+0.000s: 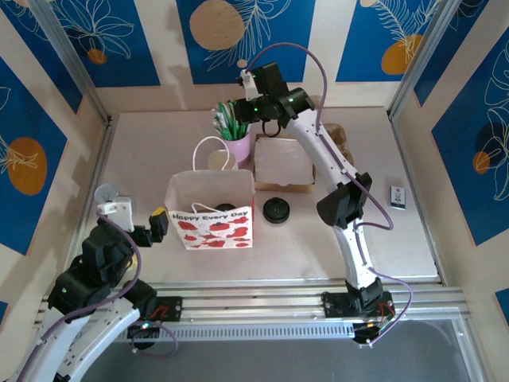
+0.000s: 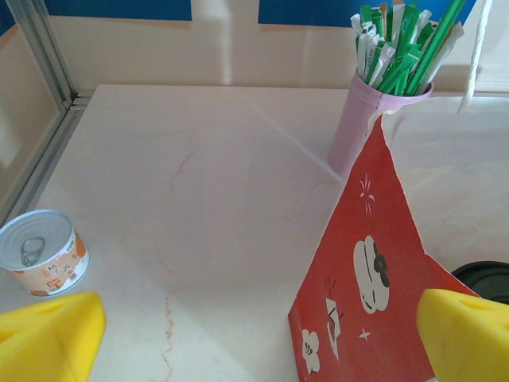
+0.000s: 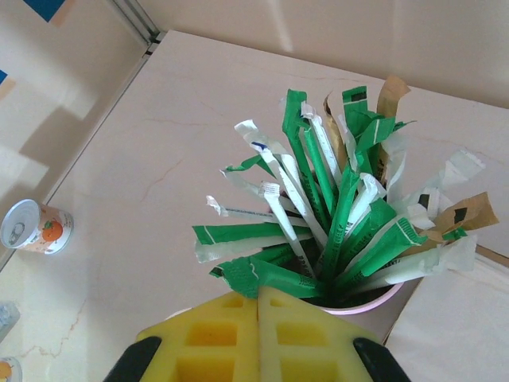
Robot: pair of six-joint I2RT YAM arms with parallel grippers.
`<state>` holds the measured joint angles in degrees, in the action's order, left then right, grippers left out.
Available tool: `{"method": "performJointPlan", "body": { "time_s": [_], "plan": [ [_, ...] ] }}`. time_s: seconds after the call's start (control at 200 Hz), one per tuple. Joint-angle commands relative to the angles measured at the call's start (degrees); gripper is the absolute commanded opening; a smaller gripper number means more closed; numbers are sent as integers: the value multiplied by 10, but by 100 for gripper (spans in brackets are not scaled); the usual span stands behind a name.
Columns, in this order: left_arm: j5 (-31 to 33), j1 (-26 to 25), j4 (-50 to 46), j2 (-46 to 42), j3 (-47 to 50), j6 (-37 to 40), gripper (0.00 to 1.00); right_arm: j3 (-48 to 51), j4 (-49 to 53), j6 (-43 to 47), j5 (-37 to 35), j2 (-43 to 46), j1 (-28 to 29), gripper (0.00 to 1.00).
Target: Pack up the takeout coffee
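Takeout coffee untouched; right fingers pressed together.

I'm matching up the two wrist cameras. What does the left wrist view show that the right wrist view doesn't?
Left wrist: the red paper bag, a black rim beyond it, and the left end effector wide open. Right wrist: the right end effector, shut. Both: the pink cup of green packets and the pull-tab can.

A smooth, faintly glossy marble-look surface carries a matt red-and-white paper gift bag, a shiny metal pull-tab can and a matt pink plastic cup of crinkled green and white paper-wrapped straws.
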<state>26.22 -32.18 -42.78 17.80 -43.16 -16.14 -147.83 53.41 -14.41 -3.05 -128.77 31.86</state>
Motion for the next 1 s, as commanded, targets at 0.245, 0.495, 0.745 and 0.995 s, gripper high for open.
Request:
{"method": "performJointPlan", "body": {
  "time_s": [0.245, 0.495, 0.745, 0.995],
  "plan": [
    [3, -6, 13, -2, 7, 4, 100, -49, 2, 43, 3, 73, -3, 0],
    [2, -7, 14, -3, 9, 5, 100, -50, -12, 51, 5, 137, -3, 0],
    [1, -7, 15, -2, 10, 5, 100, -18, -17, 63, -3, 237, 17, 0],
    [0, -6, 15, 0, 10, 4, 100, 129, -67, 70, -20, 408, 66, 0]
  ]
}}
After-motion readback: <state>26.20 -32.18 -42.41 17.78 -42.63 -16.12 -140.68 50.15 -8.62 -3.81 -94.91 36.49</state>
